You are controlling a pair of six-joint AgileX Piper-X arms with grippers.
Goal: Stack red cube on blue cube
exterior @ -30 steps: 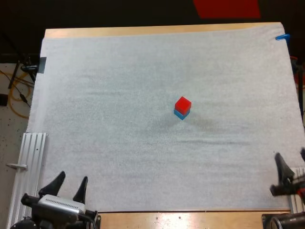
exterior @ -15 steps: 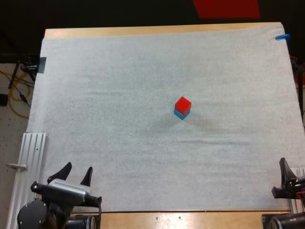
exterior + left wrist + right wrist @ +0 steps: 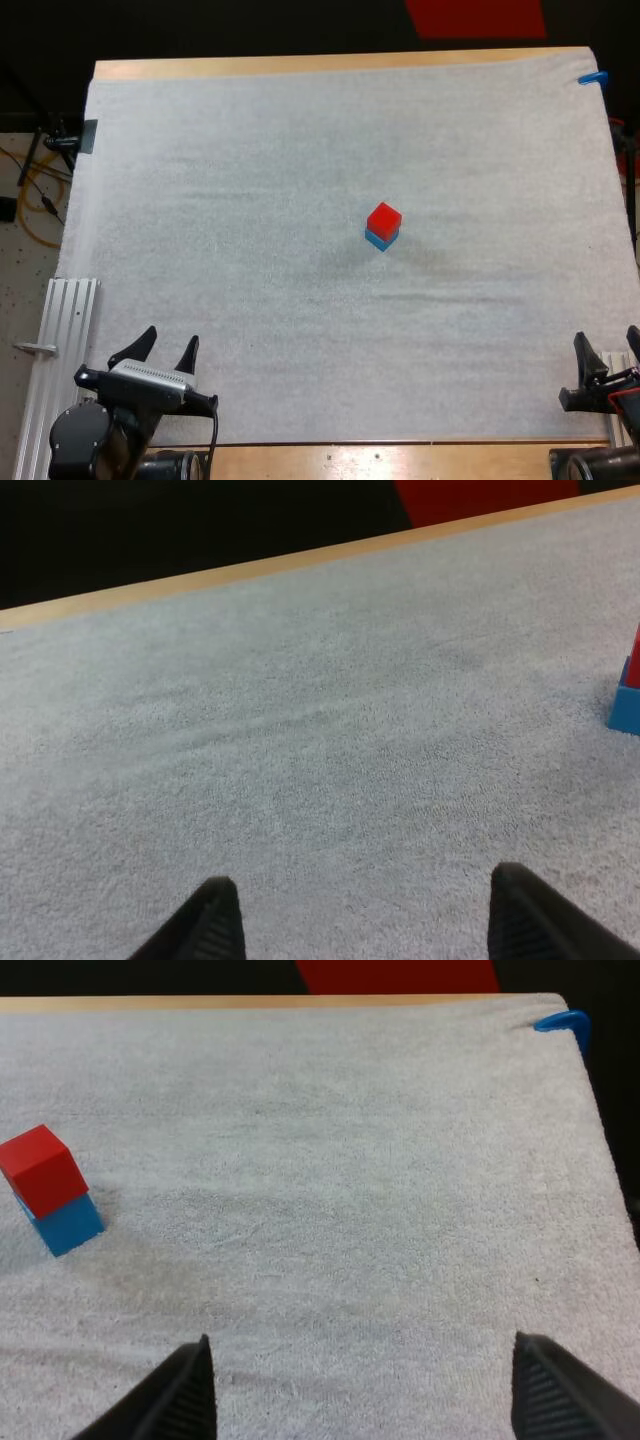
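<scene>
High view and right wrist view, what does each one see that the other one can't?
The high view adds the left gripper, open, at the near edge of the mat, and a metal rail beside the mat. The right wrist view adds more of the blue cube and its side faces. Both share the red cube on the blue cube and the right gripper, open.

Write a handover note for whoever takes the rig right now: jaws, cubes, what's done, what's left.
Left gripper: jaws open, empty, at the near left corner of the white mat.
Right gripper: jaws open, empty, at the mat's near right edge.
Red cube sits on top of the blue cube, mid-mat, a little right of centre, clear of both arms.
Done: the stack.
Left: nothing visible; perhaps just check it sits square.
</scene>
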